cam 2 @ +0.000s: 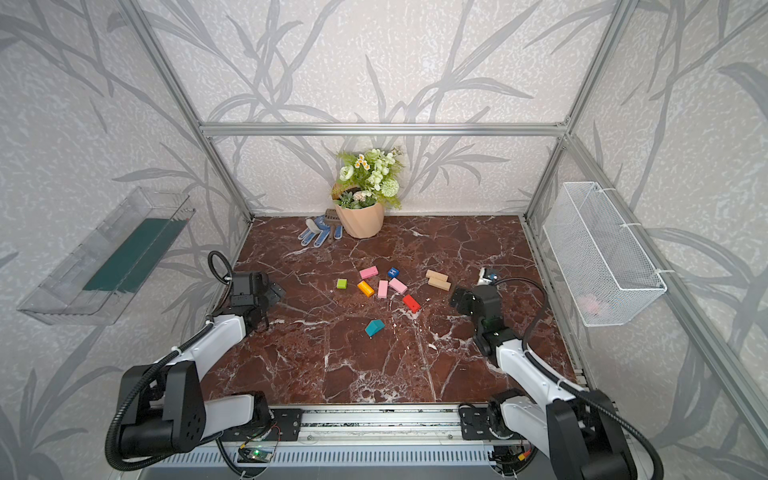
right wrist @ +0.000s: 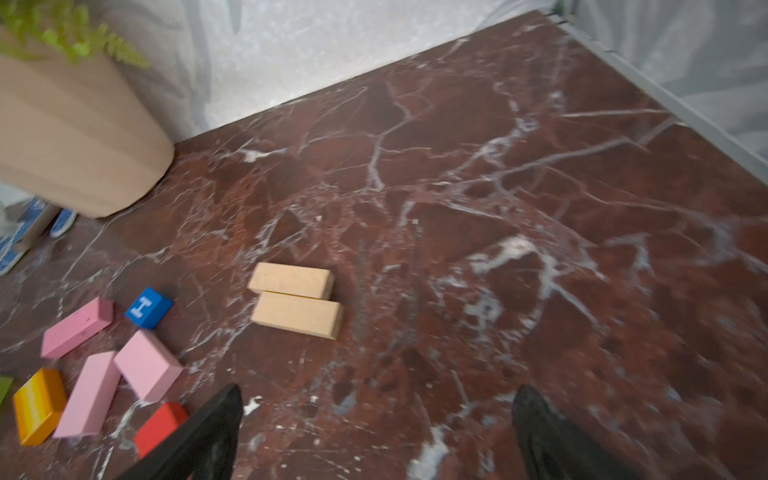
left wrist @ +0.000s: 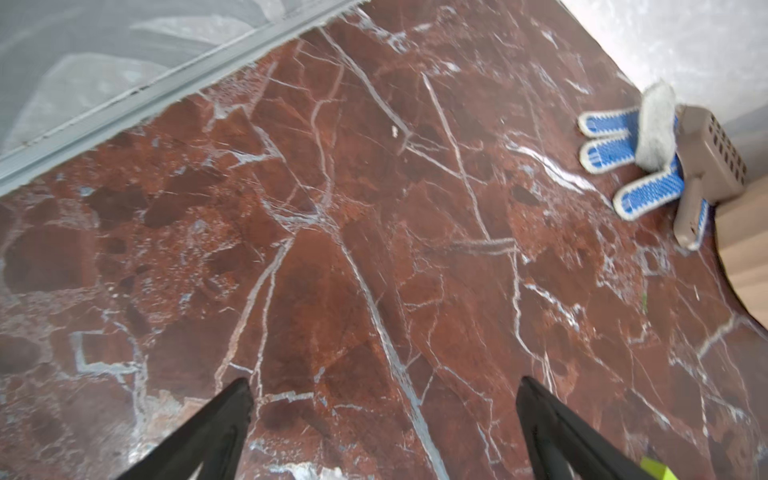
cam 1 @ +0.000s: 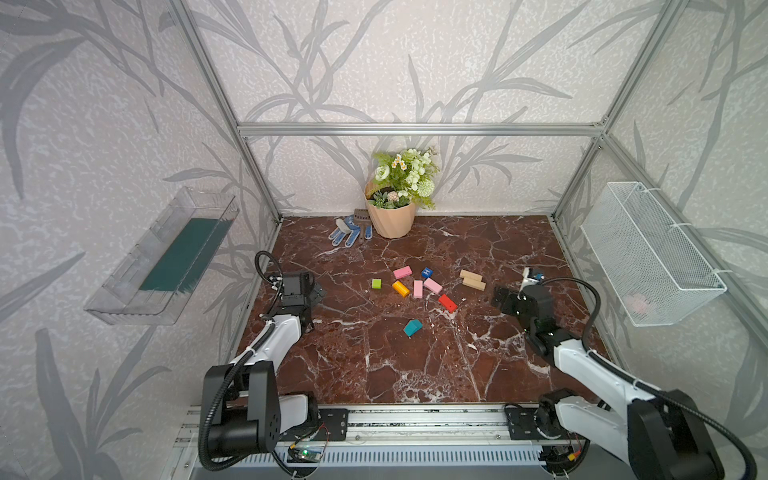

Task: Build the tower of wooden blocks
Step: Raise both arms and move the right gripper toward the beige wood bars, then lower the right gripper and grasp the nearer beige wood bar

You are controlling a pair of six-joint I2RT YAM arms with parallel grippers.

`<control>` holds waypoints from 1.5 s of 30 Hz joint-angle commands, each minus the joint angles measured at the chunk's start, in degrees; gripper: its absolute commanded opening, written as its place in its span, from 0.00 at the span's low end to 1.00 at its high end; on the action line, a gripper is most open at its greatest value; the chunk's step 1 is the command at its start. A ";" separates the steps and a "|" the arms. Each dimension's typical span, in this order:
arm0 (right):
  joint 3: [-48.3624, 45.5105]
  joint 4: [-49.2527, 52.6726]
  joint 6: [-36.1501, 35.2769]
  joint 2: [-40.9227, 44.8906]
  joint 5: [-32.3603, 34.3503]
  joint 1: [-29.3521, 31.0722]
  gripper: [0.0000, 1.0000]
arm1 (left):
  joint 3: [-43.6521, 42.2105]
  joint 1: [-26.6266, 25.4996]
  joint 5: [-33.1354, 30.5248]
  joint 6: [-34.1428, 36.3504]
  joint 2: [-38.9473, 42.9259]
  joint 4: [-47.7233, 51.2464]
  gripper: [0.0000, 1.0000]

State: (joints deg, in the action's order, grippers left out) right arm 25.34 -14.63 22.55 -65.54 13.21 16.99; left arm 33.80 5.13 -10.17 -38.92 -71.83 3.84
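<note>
left hand, right hand: wide, empty

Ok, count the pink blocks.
3 pink blocks. In a top view: one left of the blue H cube, one just nearer than it, one right of the orange block. None looks hidden.

The table is red-brown marble threaded with white veins, and the walls around it are pale grey, printed with darker grey leaves. Scattered on it I see three pink blocks, an orange block streaked with yellow, a red block, two plain tan blocks, a green cube, a blue cube with a white H, and a teal piece. At the back, the pot is beige under green leaves and white flowers, the gloves are blue-dotted on white, and the basket is white mesh.
</note>
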 commanded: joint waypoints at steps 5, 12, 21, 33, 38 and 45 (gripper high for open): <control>13.56 7.71 -10.48 -13.57 5.84 9.59 0.99 | -3.00 0.76 -2.74 1.20 6.65 -0.46 0.99; 15.73 8.47 -13.35 -16.26 8.87 13.33 0.99 | -10.82 0.76 0.36 3.03 17.04 -6.97 0.99; 17.54 11.69 -11.94 -17.63 9.09 13.90 0.95 | -14.91 0.68 3.26 3.65 21.41 -12.03 0.99; 27.35 29.29 8.39 -23.07 9.44 12.04 0.97 | -13.92 0.68 3.41 3.40 19.47 -11.58 0.99; 31.21 31.58 13.31 -28.81 -0.48 6.48 0.97 | -14.05 0.61 3.54 3.39 19.87 -11.84 0.99; 38.18 35.95 10.92 -37.94 -3.30 5.11 0.94 | -14.40 0.50 3.32 3.31 20.15 -12.10 0.99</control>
State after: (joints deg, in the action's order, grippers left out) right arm 60.51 17.08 33.43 -101.32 12.36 21.65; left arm 19.25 5.69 -6.50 -35.57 -52.16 -7.42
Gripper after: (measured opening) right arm 0.944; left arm 0.992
